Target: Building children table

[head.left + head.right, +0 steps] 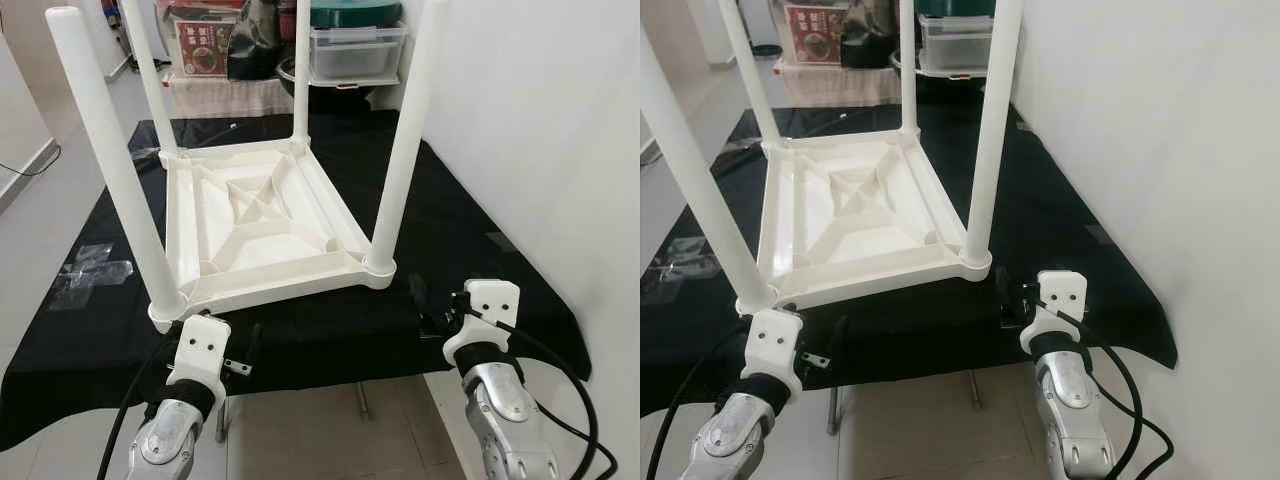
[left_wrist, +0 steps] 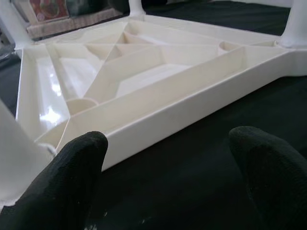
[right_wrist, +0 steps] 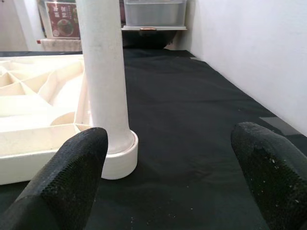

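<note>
**A:** Black cloth [image 1: 480, 250] covers the counter, a white wall [image 1: 560, 120] runs along the robot's right, and storage boxes [image 1: 355, 45] and a printed carton [image 1: 203, 45] stand at the far end. Where is the children's table?

**B:** The children's table [image 1: 265, 225] lies upside down on the cloth, ribbed underside up, near the counter's front edge. All four legs are seated in the corner sockets and point straight up. The top is a rectangle, and its long axis runs away from the robot, slightly angled toward the far left.

**A:** And the hands?

**B:** The left hand [image 2: 168, 167] sits low just before the near-left corner, fingers spread apart with nothing between them. The right hand [image 3: 170, 167] is likewise spread and empty, beside the near-right leg [image 1: 400, 150], its inner fingertip close to the leg's socket [image 3: 120, 158].

**A:** What could go wrong from here?

**B:** I judge the piece is top-heavy as it stands: tall legs over a light plastic tray. A push against one leg could lever the whole table sideways or slide it on the cloth. The cloth overhangs the front edge, so a finger catching it might drag everything toward the drop. A leg not fully seated could also pop out when the table is flipped.
</note>
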### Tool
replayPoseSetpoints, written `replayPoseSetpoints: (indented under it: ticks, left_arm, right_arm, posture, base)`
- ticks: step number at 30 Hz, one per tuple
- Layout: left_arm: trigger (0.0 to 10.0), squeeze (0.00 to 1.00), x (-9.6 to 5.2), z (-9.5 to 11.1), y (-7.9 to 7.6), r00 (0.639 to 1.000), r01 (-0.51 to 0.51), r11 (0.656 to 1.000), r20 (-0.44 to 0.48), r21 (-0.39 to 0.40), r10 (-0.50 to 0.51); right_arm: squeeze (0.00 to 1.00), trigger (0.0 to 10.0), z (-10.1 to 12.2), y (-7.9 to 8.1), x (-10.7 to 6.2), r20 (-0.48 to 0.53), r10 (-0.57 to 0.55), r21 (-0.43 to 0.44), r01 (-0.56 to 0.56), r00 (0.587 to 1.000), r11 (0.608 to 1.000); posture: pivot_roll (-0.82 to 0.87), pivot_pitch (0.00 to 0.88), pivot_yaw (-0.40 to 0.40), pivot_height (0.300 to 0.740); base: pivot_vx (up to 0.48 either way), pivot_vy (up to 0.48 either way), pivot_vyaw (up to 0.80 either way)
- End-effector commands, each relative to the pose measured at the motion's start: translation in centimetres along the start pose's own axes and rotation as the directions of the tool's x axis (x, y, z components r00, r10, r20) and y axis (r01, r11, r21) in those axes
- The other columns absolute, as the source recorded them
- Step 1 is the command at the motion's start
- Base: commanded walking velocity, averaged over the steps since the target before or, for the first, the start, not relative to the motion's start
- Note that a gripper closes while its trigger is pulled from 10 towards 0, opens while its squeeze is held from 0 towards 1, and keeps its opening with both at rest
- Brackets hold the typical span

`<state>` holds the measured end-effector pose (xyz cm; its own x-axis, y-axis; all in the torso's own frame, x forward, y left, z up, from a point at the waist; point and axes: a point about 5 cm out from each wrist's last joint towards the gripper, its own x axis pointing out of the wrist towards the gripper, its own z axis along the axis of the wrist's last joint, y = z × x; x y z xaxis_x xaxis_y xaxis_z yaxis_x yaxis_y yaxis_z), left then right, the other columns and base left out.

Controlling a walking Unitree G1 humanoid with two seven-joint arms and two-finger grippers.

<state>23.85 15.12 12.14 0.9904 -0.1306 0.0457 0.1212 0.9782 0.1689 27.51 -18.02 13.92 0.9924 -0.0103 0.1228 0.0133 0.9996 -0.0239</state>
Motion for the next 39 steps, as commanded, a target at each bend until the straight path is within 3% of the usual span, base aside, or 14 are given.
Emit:
replayPoseSetpoints:
  ticks: [1,8,34,39]
  left_arm:
    - [10.0,0.0,-0.1,0.4,0.0,1.0,0.012,1.0,0.018,0.023,-0.013]
    - [10.0,0.0,0.0,0.6,0.0,0.999,0.02,0.999,0.032,0.046,-0.022]
    - [10.0,0.0,0.1,0.2,-0.3,0.999,0.036,0.997,0.02,0.071,-0.038]
    - [10.0,0.0,0.1,0.1,-0.2,0.999,0.03,0.997,0.014,0.071,-0.031]
  right_arm:
    - [0.0,10.0,-1.1,0.6,-0.1,-0.111,0.076,0.009,-0.076,0.991,0.997]
    - [0.0,10.0,-0.5,1.9,-0.2,-0.072,0.175,-0.095,-0.182,0.982,0.979]
    - [0.0,10.0,-1.0,2.1,-0.3,-0.108,0.203,-0.066,-0.21,0.973,0.975]
    - [0.0,10.0,-0.9,2.1,-0.2,-0.109,0.203,-0.064,-0.211,0.973,0.975]
  posture:
    - [-0.04,0.054,-0.046,0.74]
    - [-0.04,0.048,-0.044,0.74]
    - [-0.04,0.046,-0.04,0.74]
    - [-0.04,0.048,-0.041,0.74]
  base:
    - [0.0,0.0,0.0]
    - [0.0,0.0,0.0]
    - [0.0,0.0,0.0]
    - [0.0,0.385,0.0]
